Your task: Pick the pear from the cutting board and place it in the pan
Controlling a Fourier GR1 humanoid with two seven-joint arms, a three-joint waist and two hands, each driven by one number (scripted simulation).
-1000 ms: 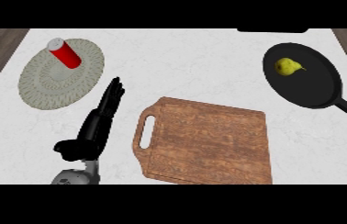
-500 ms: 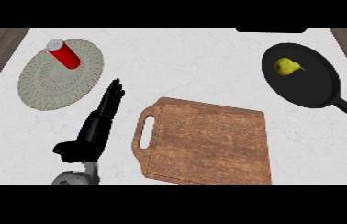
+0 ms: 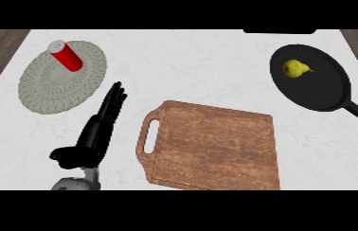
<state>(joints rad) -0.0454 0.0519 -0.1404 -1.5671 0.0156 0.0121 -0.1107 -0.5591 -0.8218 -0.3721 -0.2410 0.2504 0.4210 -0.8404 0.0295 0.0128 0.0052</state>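
A yellow pear point(image 3: 296, 68) lies inside the black pan point(image 3: 318, 90) at the right of the counter. The wooden cutting board point(image 3: 213, 146), with a handle slot on its left side, sits in the lower middle with nothing on it. My left hand point(image 3: 98, 130) rests open to the left of the board, its fingers straight and pointing up towards the mat, thumb out to the left. It touches neither the board nor the pear. My right hand does not show.
A round woven grey mat point(image 3: 52, 85) lies at the upper left with a red cylinder with a white cap point(image 3: 67, 57) standing on it. A dark object point(image 3: 280, 31) sits at the counter's far right edge.
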